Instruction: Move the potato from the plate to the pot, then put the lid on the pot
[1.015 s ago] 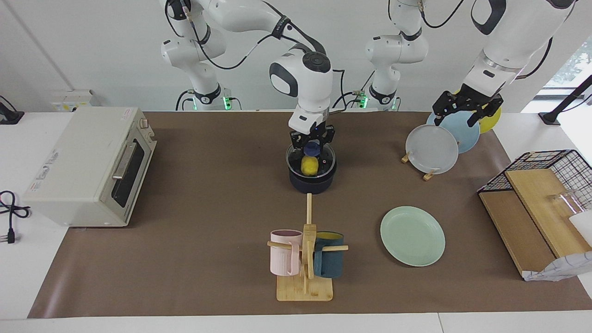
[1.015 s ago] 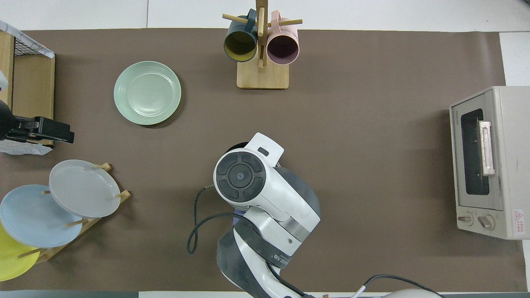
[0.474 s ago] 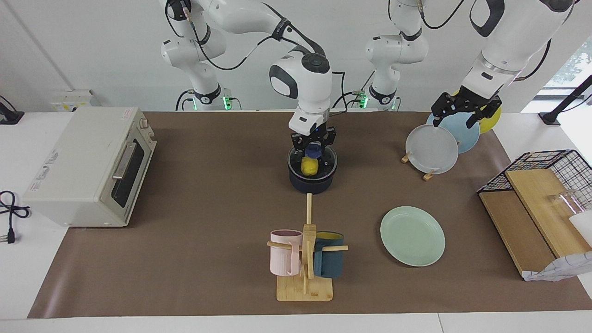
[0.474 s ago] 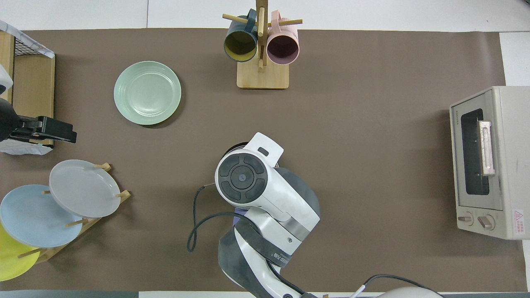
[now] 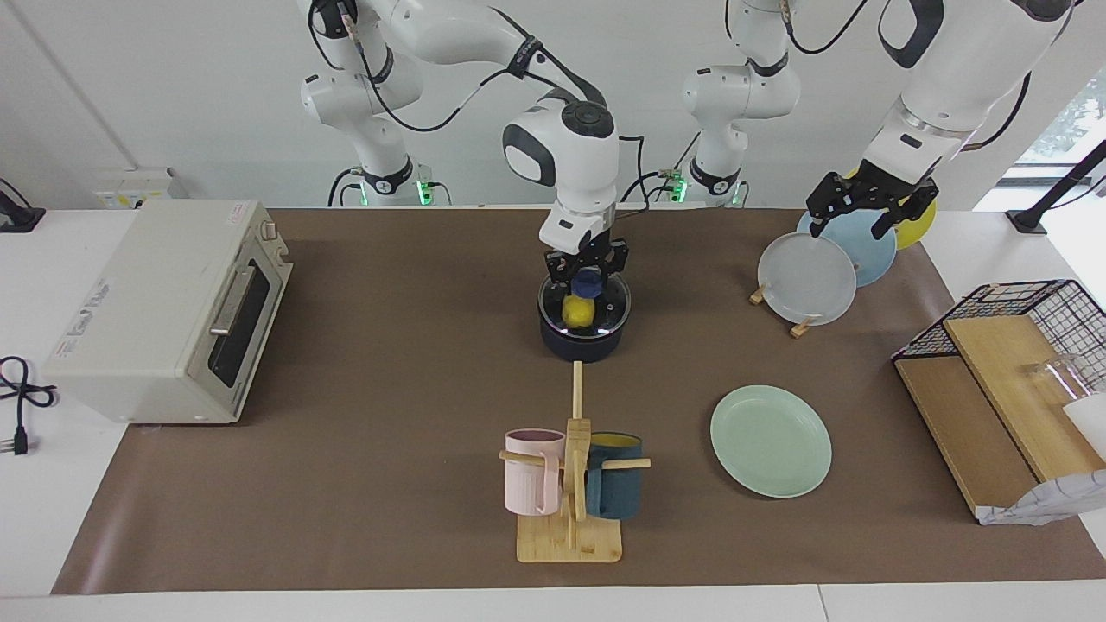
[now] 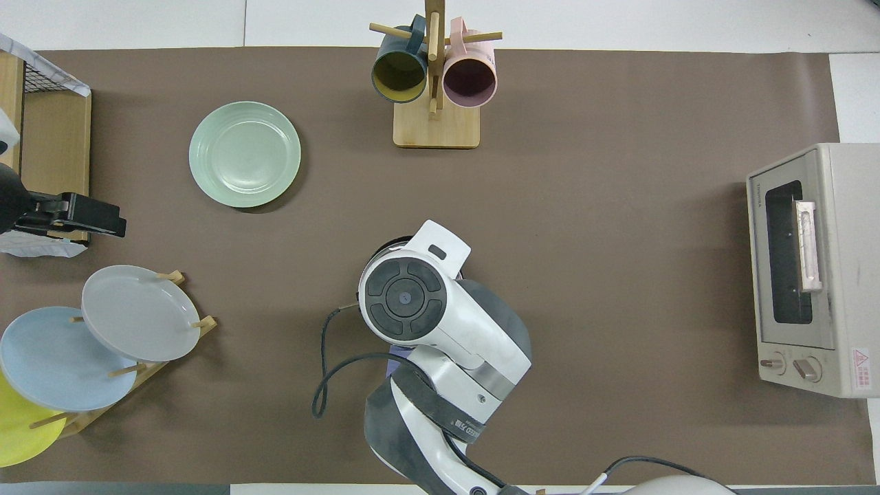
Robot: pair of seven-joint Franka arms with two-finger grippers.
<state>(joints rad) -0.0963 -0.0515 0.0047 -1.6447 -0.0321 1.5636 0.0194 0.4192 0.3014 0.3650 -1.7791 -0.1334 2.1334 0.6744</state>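
Covering step in hand: right gripper (image 5: 586, 278), frame centre, clamped on lid (image 5: 585, 304) knob over pot (image 5: 584, 341), potato (image 5: 577, 310) inside. Next: seat lid level, release. Left gripper (image 5: 867, 206), upper right, wide open, empty, waiting.

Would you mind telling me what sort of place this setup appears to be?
Most likely a robotics lab staged as a kitchen: a toaster oven, a mug tree and a rack of plates stand on a brown mat, with the pot amid them.
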